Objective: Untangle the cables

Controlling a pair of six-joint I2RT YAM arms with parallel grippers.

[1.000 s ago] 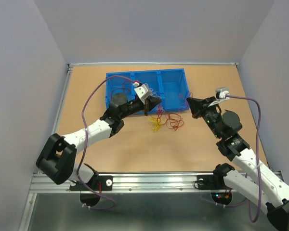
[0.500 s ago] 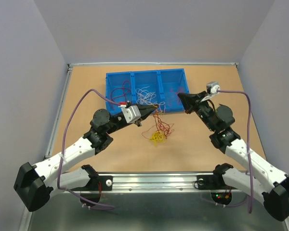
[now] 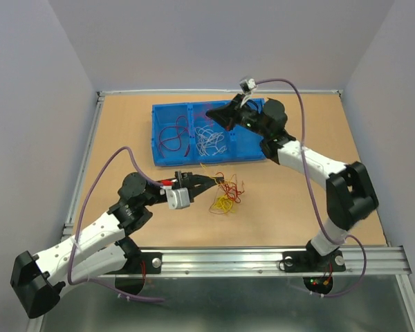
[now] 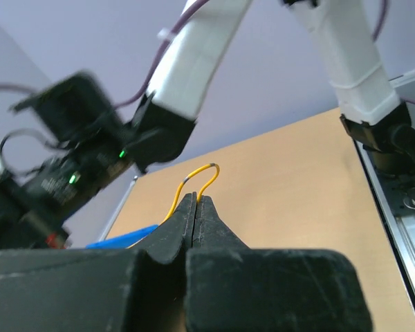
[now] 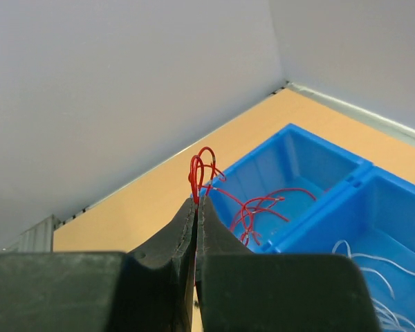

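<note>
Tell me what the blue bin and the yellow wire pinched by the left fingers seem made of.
Blue bin: likely moulded plastic, going by its uniform saturated colour, smooth slightly glossy walls and thin dividers. Yellow wire: seemingly plastic-insulated, with a smooth skin holding a springy loop; whether it has a metal core cannot be told.

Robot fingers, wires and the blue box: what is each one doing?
Left fingers: shut on a yellow wire.
Right fingers: shut on a red wire.
Blue bin: holds red wires and white wires, in separate compartments.
Loose pile: red and yellow wires, tangled.
</note>
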